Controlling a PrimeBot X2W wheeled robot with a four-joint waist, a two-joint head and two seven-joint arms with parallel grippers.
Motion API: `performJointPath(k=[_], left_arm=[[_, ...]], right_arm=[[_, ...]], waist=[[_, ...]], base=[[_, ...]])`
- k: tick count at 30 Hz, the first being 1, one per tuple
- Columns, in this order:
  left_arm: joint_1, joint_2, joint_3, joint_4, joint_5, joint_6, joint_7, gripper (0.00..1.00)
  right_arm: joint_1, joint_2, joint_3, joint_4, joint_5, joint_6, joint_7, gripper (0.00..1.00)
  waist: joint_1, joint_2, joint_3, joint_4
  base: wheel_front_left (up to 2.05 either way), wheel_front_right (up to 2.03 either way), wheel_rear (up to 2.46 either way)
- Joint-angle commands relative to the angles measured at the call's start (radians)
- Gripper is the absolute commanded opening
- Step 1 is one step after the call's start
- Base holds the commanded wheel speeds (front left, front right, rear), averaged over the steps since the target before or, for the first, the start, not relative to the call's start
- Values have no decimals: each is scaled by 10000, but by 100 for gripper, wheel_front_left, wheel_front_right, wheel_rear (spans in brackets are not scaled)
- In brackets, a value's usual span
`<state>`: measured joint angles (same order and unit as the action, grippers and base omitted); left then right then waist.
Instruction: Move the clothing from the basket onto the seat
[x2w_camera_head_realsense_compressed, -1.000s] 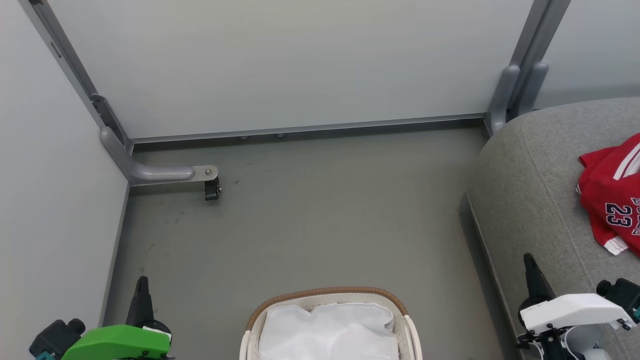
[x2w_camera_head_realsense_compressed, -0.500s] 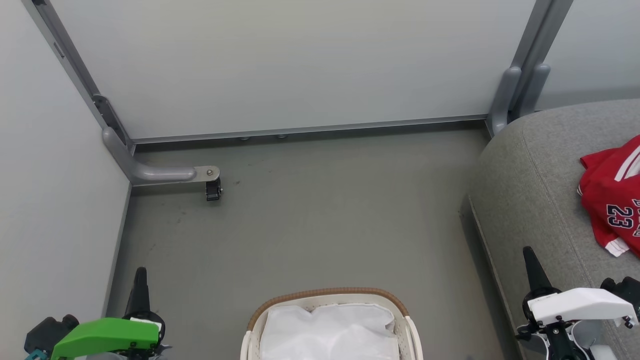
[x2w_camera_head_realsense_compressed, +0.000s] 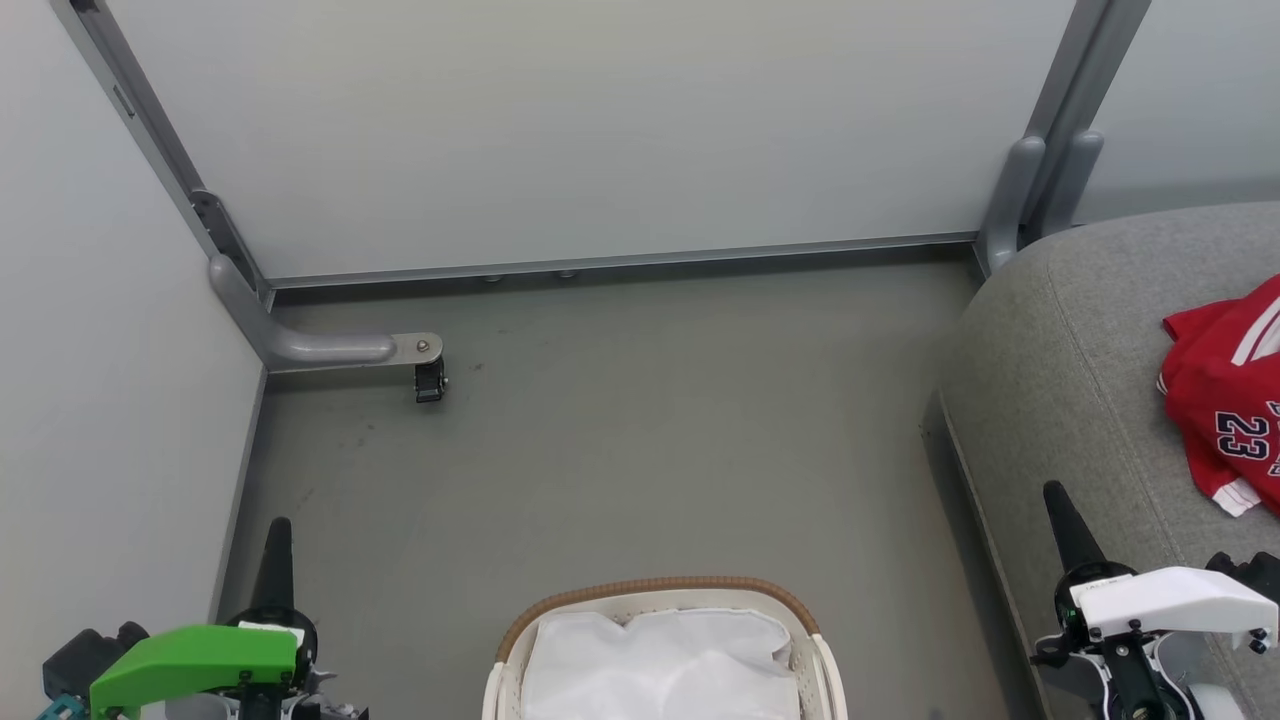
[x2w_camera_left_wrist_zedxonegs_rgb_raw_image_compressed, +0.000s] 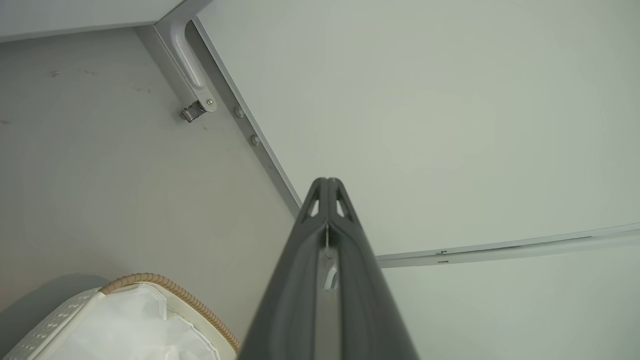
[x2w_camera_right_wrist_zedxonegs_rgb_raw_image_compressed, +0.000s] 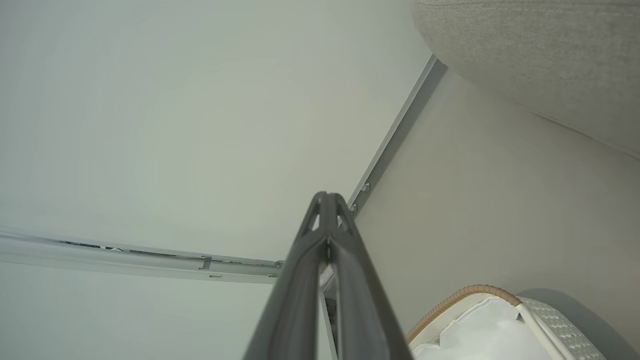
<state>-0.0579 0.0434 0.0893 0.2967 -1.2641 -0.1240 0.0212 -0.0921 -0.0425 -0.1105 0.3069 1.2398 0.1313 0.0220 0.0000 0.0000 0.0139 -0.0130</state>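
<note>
One crumpled red jersey (x2w_camera_head_realsense_compressed: 1225, 400), "23".

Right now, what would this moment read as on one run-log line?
jersey: lying on seat | basket: white cloth inside | left gripper: shut, empty | right gripper: shut, empty

Lab booth mocked up as a home. Plain partition panels (x2w_camera_head_realsense_compressed: 600, 130), metal frame (x2w_camera_head_realsense_compressed: 310, 348) on a caster (x2w_camera_head_realsense_compressed: 429, 380), bare grey floor (x2w_camera_head_realsense_compressed: 650, 430). Sofa (x2w_camera_head_realsense_compressed: 1080, 350) and laundry basket (x2w_camera_head_realsense_compressed: 650, 590) as props.

Open floor (x2w_camera_head_realsense_compressed: 640, 450) 12 o'clock of basket (x2w_camera_head_realsense_compressed: 650, 583); sofa (x2w_camera_head_realsense_compressed: 1070, 380) blocks 3 o'clock; wall panels (x2w_camera_head_realsense_compressed: 600, 130) at 9 and 12.
</note>
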Motion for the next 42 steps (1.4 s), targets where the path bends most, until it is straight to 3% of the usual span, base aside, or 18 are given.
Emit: performJointPath(k=[1,42], left_arm=[[-273,83,39,-109,-251,-48,57,0],[-576,100,252,-510,-3265,-89,897,0]], right_arm=[[-146,-74,-24,-133,242,-6,59,0],[-201,-103,-48,-616,3495,-10,891,0]], waist=[[0,0,-3,4],[0,0,-98,118]], base=[[0,0,0],[0,0,0]])
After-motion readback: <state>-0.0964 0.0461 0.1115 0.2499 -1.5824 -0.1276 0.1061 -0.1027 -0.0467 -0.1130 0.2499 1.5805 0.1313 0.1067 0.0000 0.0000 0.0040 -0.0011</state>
